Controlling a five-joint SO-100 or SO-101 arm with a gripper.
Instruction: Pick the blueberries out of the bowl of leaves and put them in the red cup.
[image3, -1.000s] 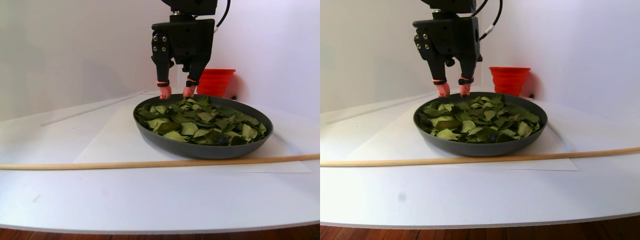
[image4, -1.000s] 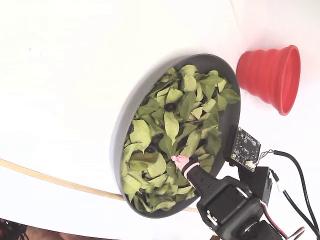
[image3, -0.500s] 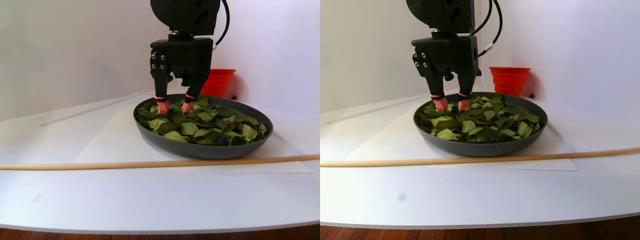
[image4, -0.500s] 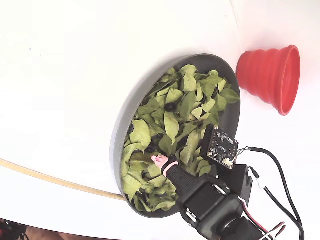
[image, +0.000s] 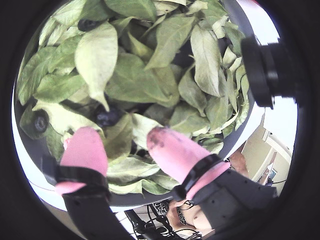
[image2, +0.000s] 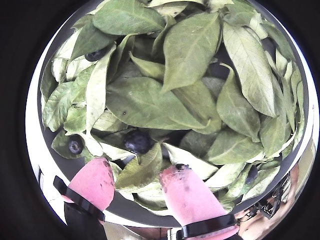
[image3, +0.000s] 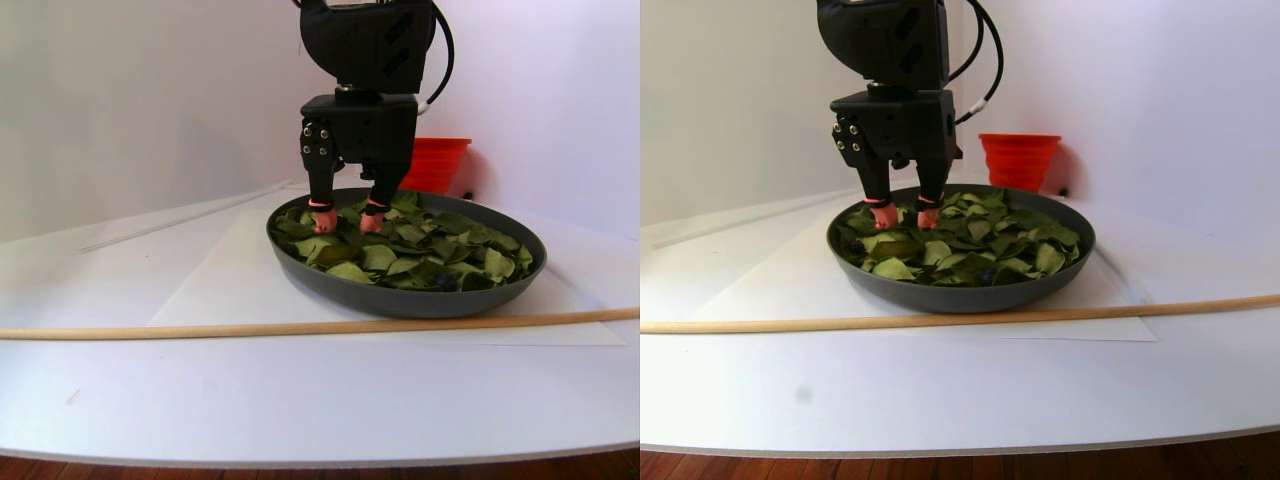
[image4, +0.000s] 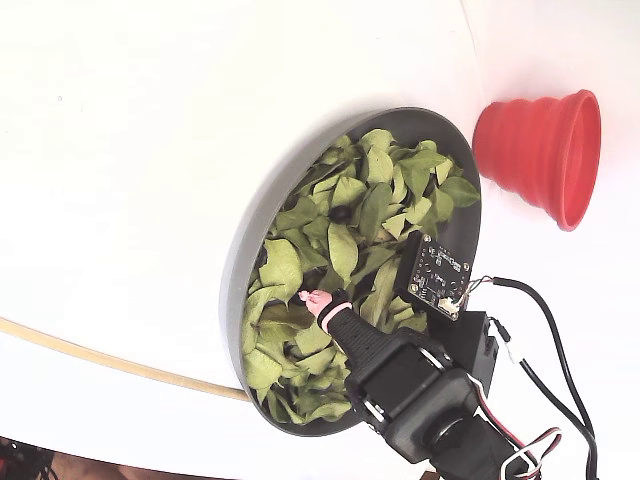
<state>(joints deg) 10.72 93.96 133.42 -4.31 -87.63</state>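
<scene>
tool (image2: 137, 185) | jaws parted narrowly, empty, tips on leaves (image2: 150, 100) | blueberry (image2: 137, 141) just beyond tips | bowl (image4: 245, 250) 9 o'clock sector

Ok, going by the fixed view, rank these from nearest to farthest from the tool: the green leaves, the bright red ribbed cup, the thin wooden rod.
1. The green leaves, right under the tool, inside the dark grey bowl.
2. The thin wooden rod, lower left, outside the bowl.
3. The bright red ribbed cup, upper right, beyond the bowl's far rim.
</scene>
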